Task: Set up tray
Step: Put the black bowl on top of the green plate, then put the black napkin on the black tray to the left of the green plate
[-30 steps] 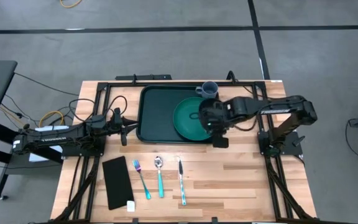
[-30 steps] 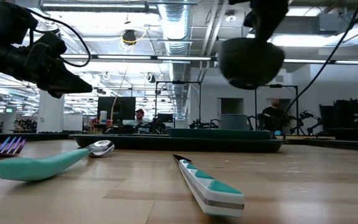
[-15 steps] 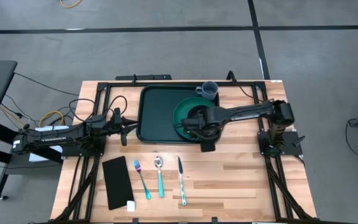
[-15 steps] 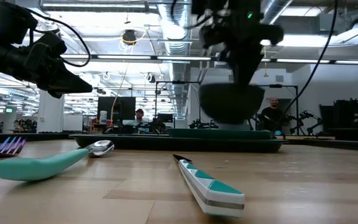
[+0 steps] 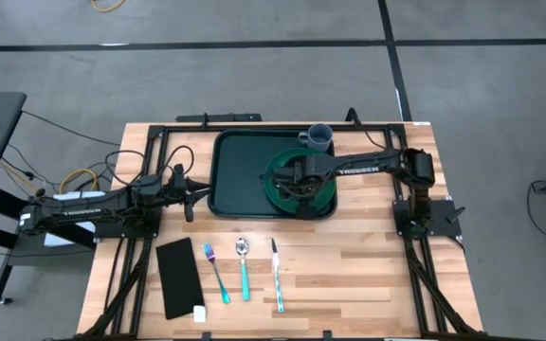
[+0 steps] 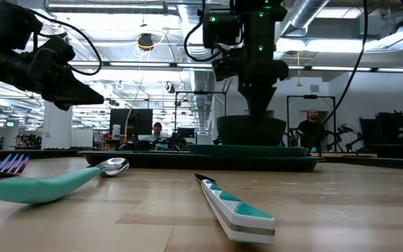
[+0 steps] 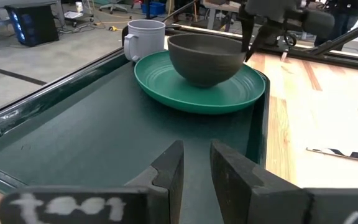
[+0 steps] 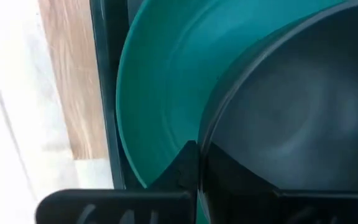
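The dark green tray (image 5: 240, 175) lies at the table's far middle, with a round green plate (image 7: 185, 96) on its right half. A dark bowl (image 7: 207, 59) stands upright on the plate, as far as the left wrist view shows. My right gripper (image 6: 257, 112) hangs over the bowl, pointing down, and is shut on its rim. My left gripper (image 7: 196, 168) waits at the tray's left edge. It points level across the tray, its fingers a little apart with nothing between them. My right gripper pinches the bowl's rim (image 8: 209, 146) with one finger inside the bowl and one finger (image 8: 188, 163) outside. It comes from above, pointing down, at the rim's near side. The bowl stays upright, its base down at the plate.
A grey mug (image 5: 320, 137) stands at the tray's far right corner. On the near table lie a flat black rectangle (image 5: 178, 277), a fork (image 5: 216, 270), a spoon (image 5: 244, 270) and a knife (image 5: 277, 275), side by side. Bare wood stretches to the right of them.
My right gripper has come down and toward the table's left with the bowl, from high over the tray's right edge to above the plate. The bowl stayed upright and has sunk from well above the tray to the plate.
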